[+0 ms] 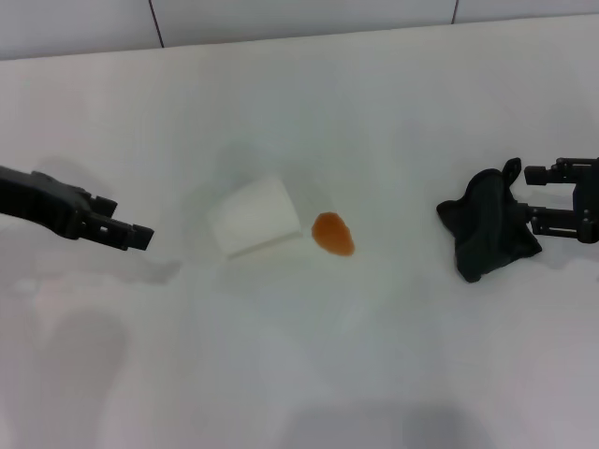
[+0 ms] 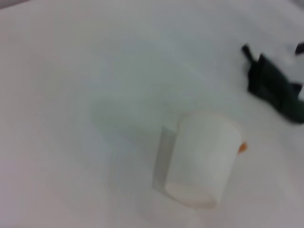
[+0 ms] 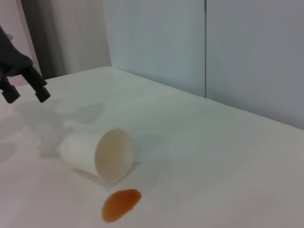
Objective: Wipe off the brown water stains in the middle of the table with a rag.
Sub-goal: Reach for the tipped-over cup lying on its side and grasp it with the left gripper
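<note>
An orange-brown, translucent oval blot of liquid, the brown water stains (image 1: 333,234), is seen near the middle of the broad, glossy white table (image 1: 374,122). Just beside it, toward the robot's left, a pale paper cup (image 1: 255,215) is lying on its side; in the right wrist view its tan-lined mouth (image 3: 114,154) is turned toward the blot (image 3: 121,204), and a narrow strip of bare surface is left between the two.

Well apart from the stain, toward the robot's right, the black soft cloth, the rag (image 1: 487,224), is found in a lumpy, wrinkled wad with a small tab standing up at its far corner. A wide stretch of bare white surface is left between rag and stain. The right gripper (image 1: 530,198) is placed at the rag's outer side, its two dark fingers spread apart, one by the tab and one against the wad's lower flank; the cloth is not clamped between them.

The left gripper (image 1: 140,234) is held low over the table well to the left of the cup, with open surface between them; its jaws appear parted in the right wrist view (image 3: 26,92).

The dark seam line (image 1: 281,37) is seen along the table's far edge, well clear of everything. The near part of the table is bare.
</note>
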Controlling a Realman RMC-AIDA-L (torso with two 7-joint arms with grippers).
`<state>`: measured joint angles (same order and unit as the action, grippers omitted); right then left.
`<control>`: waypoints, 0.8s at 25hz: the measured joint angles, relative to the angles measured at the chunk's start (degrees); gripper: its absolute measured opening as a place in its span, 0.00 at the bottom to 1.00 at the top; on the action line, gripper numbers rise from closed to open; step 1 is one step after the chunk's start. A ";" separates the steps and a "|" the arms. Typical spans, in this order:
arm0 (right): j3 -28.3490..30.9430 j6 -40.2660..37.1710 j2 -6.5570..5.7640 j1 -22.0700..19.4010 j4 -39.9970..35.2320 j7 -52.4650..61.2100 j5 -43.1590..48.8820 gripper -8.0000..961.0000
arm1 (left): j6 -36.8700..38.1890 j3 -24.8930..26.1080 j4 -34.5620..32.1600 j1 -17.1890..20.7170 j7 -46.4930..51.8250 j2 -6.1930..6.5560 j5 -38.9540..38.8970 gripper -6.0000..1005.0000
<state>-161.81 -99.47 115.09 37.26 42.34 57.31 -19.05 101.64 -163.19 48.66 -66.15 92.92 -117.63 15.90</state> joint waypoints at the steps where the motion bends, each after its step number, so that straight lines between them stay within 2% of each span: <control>1: 0.00 -0.01 0.00 0.00 -0.04 0.00 -0.01 0.63 | -0.38 -0.01 0.07 -0.75 -0.11 -0.05 1.02 0.86; 6: 0.00 0.00 0.03 0.07 -0.03 0.00 -0.11 0.63 | -2.79 -0.03 0.08 -5.02 -0.88 -0.15 5.03 0.85; 14: 0.00 -0.02 -0.02 0.17 -0.04 0.00 -0.12 0.63 | -4.90 -0.03 -0.77 -9.10 -3.51 -0.79 6.98 0.85; 20: 0.00 0.26 -0.05 0.18 -0.15 0.00 -0.12 0.63 | -8.26 -0.03 -5.89 -11.64 -4.36 -1.22 10.68 0.84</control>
<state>-161.81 -99.21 115.05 37.44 42.20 57.30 -19.17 93.38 -163.22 42.77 -77.79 88.57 -118.85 26.59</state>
